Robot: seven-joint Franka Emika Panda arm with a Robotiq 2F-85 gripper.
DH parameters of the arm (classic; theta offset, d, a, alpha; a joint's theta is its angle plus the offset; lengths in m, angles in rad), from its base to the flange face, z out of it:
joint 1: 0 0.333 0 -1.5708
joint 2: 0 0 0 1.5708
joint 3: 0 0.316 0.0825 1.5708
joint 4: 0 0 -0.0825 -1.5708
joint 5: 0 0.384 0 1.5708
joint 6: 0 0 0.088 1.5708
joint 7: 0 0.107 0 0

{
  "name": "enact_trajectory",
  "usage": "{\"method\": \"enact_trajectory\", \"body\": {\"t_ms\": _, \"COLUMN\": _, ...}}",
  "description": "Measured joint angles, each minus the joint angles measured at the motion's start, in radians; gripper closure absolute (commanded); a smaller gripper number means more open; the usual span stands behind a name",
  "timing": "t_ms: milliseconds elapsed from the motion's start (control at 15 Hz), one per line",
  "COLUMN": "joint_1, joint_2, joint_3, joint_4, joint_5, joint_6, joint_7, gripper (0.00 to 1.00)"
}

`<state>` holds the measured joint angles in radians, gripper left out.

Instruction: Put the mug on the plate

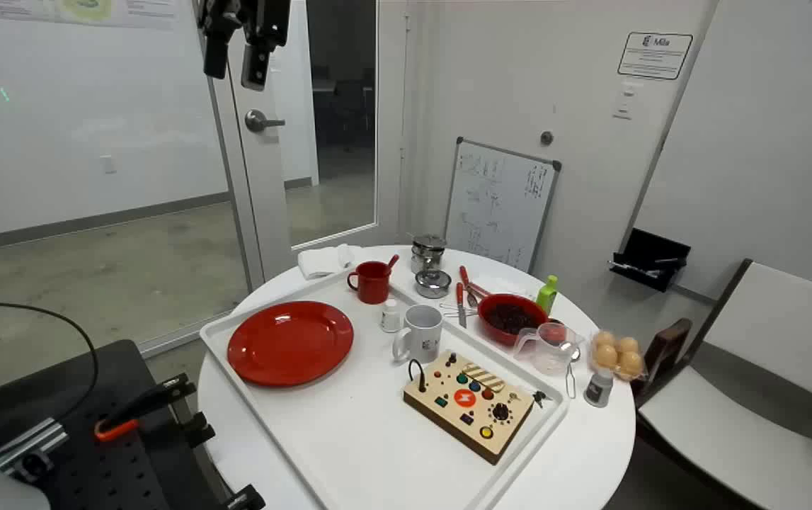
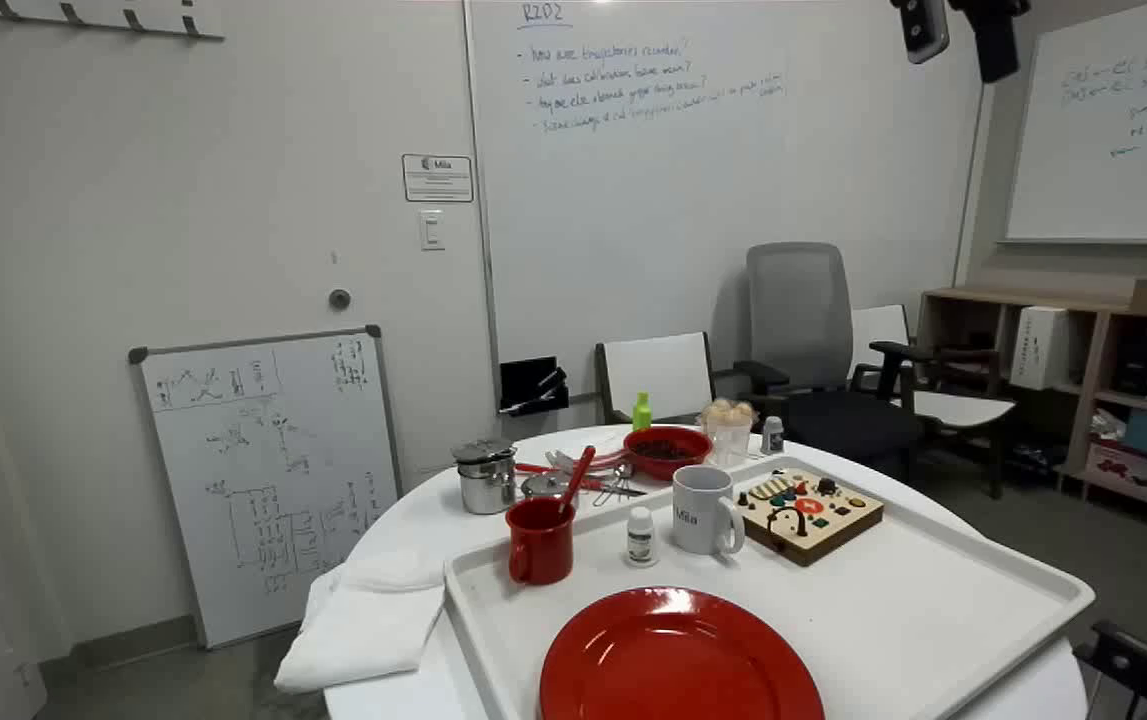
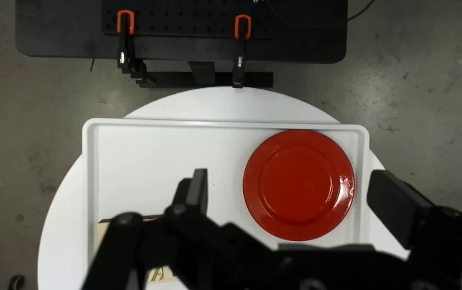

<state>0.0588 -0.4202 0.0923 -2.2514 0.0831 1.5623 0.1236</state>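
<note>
The whitish mug stands upright on the white tray, between a small white bottle and the wooden button box; its mark and handle also show in an exterior view. It is not visible in the wrist view. The large red plate lies flat at one end of the tray and nothing is on it; it also shows in an exterior view and in the wrist view. My gripper is high above the table, apart from everything. In the wrist view its fingers are wide apart with nothing between them.
The white tray has a raised rim. A red mug with a red-handled utensil, the small white bottle and the button box stand near the whitish mug. Metal pots, a red bowl, a clear cup and eggs line the far side.
</note>
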Motion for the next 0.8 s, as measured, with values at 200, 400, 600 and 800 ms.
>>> {"method": "enact_trajectory", "body": {"t_ms": 200, "joint_1": 0.0, "joint_2": 0.0, "joint_3": 0.0, "joint_4": 0.0, "joint_5": 0.0, "joint_6": 0.0, "joint_7": 0.0, "gripper": 0.0}}
{"method": "enact_trajectory", "body": {"t_ms": 400, "joint_1": 0.0, "joint_2": 0.007, "joint_3": 0.0, "joint_4": 0.0, "joint_5": 0.008, "joint_6": 0.004, "joint_7": 0.0, "gripper": 0.0}}
{"method": "enact_trajectory", "body": {"t_ms": 600, "joint_1": 0.0, "joint_2": 0.055, "joint_3": 0.002, "joint_4": 0.0, "joint_5": 0.05, "joint_6": 0.069, "joint_7": 0.053, "gripper": 0.0}}
{"method": "enact_trajectory", "body": {"t_ms": 800, "joint_1": -0.001, "joint_2": 0.142, "joint_3": 0.012, "joint_4": 0.001, "joint_5": 0.066, "joint_6": 0.22, "joint_7": 0.132, "gripper": 0.0}}
